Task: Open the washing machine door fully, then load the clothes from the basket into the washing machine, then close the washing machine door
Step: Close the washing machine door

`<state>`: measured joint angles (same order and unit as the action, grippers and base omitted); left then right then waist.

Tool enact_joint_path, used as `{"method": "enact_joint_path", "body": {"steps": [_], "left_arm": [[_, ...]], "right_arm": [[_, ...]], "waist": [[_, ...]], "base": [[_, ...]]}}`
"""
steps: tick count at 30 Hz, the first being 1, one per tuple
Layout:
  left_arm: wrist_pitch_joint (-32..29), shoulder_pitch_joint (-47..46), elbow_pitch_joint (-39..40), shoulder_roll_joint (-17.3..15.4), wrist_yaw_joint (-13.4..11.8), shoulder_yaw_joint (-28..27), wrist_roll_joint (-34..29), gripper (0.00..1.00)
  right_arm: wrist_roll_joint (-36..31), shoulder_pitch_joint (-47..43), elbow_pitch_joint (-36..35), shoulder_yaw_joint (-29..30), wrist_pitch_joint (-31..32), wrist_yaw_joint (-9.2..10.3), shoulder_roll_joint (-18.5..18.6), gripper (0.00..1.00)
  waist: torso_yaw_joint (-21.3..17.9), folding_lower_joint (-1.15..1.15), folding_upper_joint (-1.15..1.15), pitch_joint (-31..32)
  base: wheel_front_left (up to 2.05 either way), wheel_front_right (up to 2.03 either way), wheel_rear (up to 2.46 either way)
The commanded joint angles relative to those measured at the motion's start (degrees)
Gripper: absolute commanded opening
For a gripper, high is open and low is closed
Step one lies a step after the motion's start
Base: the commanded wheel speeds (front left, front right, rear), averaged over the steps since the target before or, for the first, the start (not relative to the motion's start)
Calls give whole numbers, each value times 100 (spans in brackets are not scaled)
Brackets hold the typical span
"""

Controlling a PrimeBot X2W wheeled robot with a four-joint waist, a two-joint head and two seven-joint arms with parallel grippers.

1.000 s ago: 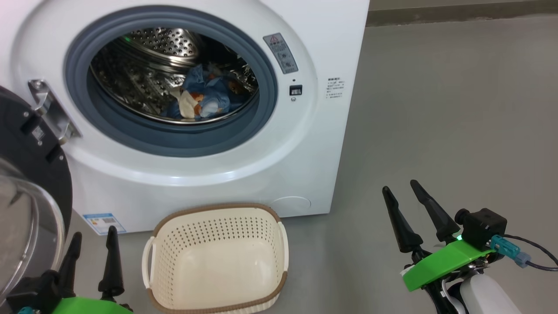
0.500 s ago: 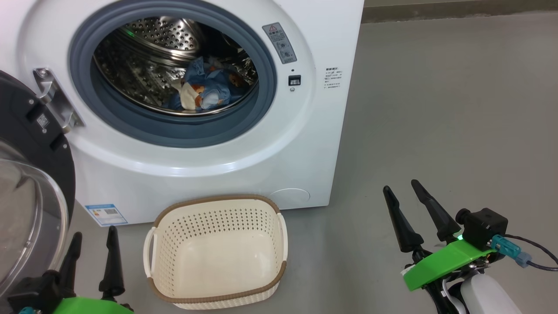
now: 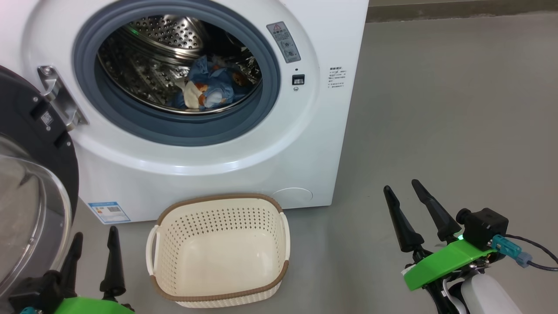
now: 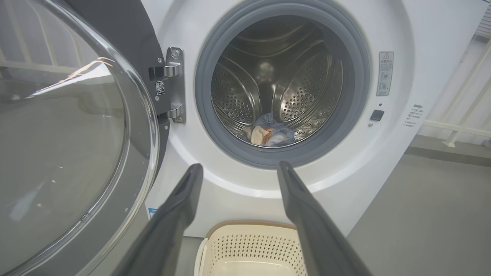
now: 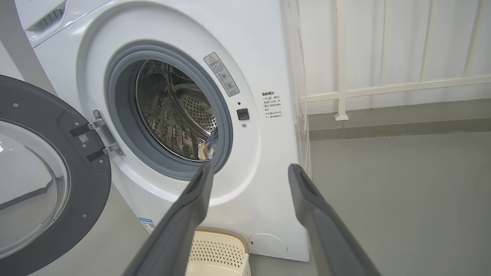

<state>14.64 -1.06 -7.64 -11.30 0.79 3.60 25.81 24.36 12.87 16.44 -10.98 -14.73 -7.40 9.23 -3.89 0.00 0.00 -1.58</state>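
Inside the steel drum (image 3: pixel 144 78) of the white front-loader washing machine (image 3: pixel 209 161) lie the light blue bear-printed clothes (image 3: pixel 209 87), leaving the cream perforated basket (image 3: pixel 220 198) empty, so the left gripper (image 3: pixel 96 233) and right gripper (image 3: pixel 400 185) hover spread and empty, free to shut the wide-open black-ringed glass door (image 3: pixel 52 161)

one washing machine (image 3: pixel 305 165), one door (image 3: pixel 61 170), one basket (image 3: pixel 218 222) — four dark fingers (image 3: pixel 400 220).

You see the washing machine (image 5: pixel 268 50) with its door (image 5: pixel 91 209) swung wide on its hinge side. The clothes (image 5: pixel 209 148) lie inside its drum, the basket (image 5: pixel 218 251) sits at its foot, and your right gripper (image 5: pixel 251 168) hangs before it, fingers spread and empty.
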Motion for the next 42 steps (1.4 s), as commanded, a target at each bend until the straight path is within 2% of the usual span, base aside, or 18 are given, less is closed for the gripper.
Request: {"method": "enact_joint_path", "body": {"steps": [1, 11, 19, 26, 37, 42], "left_arm": [[36, -156, 108, -108, 7, -227, -73, 100], [36, -170, 60, -106, 28, -209, -78, 100], [36, -162, -14, -120, -14, -187, -111, 100], [36, -157, -24, -138, -109, -190, -181, 100], [36, -89, 64, -55, -305, -276, -279, 100], [36, -68, 55, -25, -338, -267, -292, 100]], "right_arm": [[19, -21, -138, -108, -27, -9, 3, 100], [9, -32, -118, -100, -27, -9, 22, 100], [43, -96, -93, -139, -27, -9, 54, 100], [88, -78, -61, -227, -27, -9, 71, 100], [162, -32, 12, -345, -27, -9, 88, 100], [173, -11, 19, -370, -27, -9, 94, 100]], "waist": [[12, 0, 0, -2], [136, 0, 0, 19], [433, 0, 0, 114], [955, 0, 0, 155], [2008, 0, 0, 292], [2304, 0, 0, 312]], "base": [[0, 0, 0], [0, 0, 0], [0, 0, 0], [0, 0, 0], [0, 0, 0], [0, 0, 0]]}}
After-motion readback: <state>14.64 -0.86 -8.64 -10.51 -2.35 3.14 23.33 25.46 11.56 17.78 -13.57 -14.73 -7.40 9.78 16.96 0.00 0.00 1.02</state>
